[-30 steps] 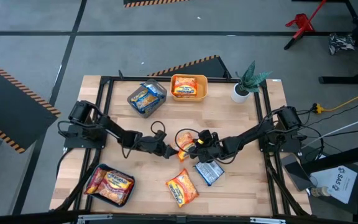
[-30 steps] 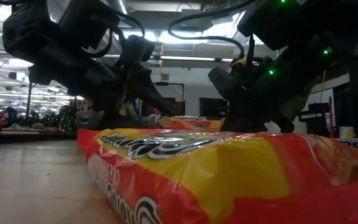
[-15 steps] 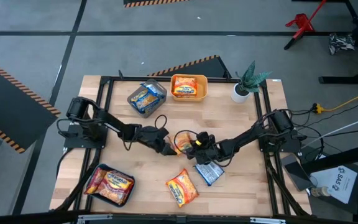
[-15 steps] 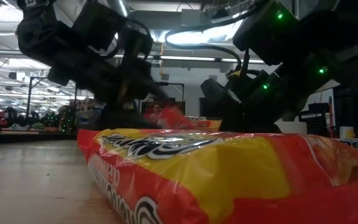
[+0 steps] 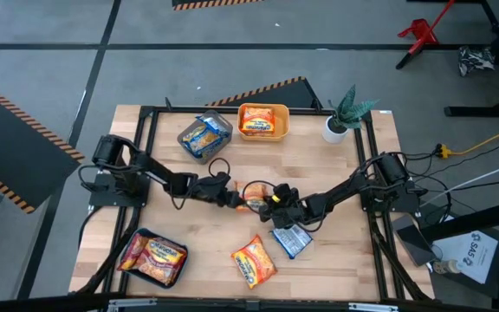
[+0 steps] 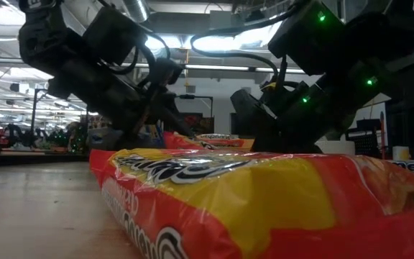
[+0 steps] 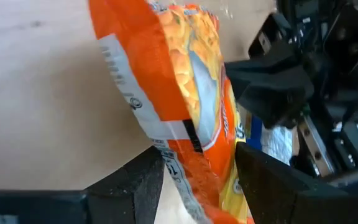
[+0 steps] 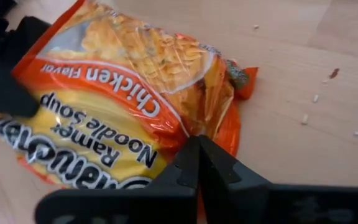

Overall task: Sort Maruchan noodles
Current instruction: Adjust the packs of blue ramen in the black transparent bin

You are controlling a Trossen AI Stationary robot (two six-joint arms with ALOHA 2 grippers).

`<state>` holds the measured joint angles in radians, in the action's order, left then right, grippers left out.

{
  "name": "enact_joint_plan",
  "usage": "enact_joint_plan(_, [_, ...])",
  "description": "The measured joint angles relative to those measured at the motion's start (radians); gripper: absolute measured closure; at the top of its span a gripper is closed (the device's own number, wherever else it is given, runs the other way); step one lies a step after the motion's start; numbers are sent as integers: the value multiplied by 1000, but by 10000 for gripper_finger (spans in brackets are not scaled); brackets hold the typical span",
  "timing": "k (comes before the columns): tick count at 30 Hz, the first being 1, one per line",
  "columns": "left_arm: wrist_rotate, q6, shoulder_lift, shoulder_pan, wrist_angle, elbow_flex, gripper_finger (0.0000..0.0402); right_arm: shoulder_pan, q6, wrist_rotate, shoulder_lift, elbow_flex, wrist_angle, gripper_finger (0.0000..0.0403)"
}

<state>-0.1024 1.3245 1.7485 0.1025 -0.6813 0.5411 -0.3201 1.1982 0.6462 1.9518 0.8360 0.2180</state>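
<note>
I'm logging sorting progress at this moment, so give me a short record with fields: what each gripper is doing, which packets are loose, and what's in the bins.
left gripper: part open around orange packet at table centre
right gripper: shut, at the same packet's edge
loose packets: blue packet, red-orange packet
grey bin: blue packets
yellow-orange bin: orange packet
black bin: red-pink packets
other: potted plant at far right corner
</note>
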Motion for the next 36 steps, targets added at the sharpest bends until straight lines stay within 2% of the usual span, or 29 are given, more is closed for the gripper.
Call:
enact_joint_plan(11, [-19, -5, 11, -21, -18, 2, 215, 0, -31, -4, 1, 0, 20, 403])
enact_joint_plan(22, [-8, -17, 13, -31, -62, 0, 289, -1, -56, -5, -27, -1, -1, 403])
enact_joint_plan(29, [67, -91, 7, -63, -109, -1, 294, -2, -55, 18, -152, -1, -155, 403])
enact_joint_plan(36, [99, -102, 5, -125, -204, 0, 295, -43, -11, 85, -374, 0, -482, 403])
